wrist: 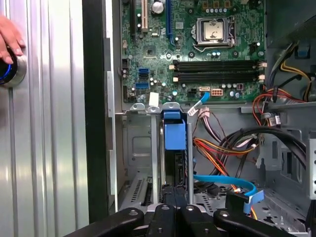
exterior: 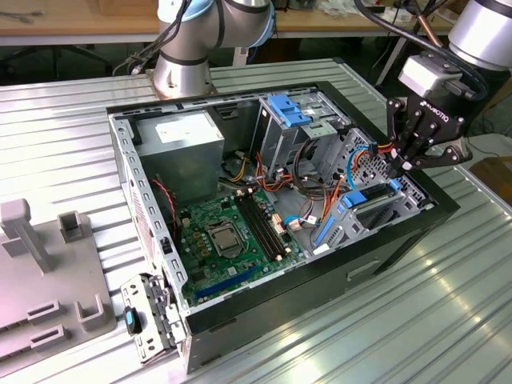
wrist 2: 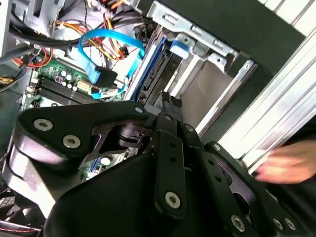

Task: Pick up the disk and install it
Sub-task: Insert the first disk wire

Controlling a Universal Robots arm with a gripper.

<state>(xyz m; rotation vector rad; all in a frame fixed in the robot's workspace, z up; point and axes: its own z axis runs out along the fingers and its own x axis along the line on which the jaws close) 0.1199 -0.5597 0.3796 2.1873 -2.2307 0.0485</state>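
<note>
Currently at the install step: you have the disk (wrist: pixel 174 134) standing on edge inside the drive cage (wrist: pixel 136 148), fingers (wrist: pixel 165 215) drawn together, empty, just above its exposed edge; seating it likely calls for a straight, square push along the cage's guides.

We see a ribbed, shiny metal table (exterior: pixel 448 320), a computer case (exterior: pixel 376 260) matt black outside, bare grey metal inside, and smooth blue plastic on the disk (wrist: pixel 174 136)
</note>
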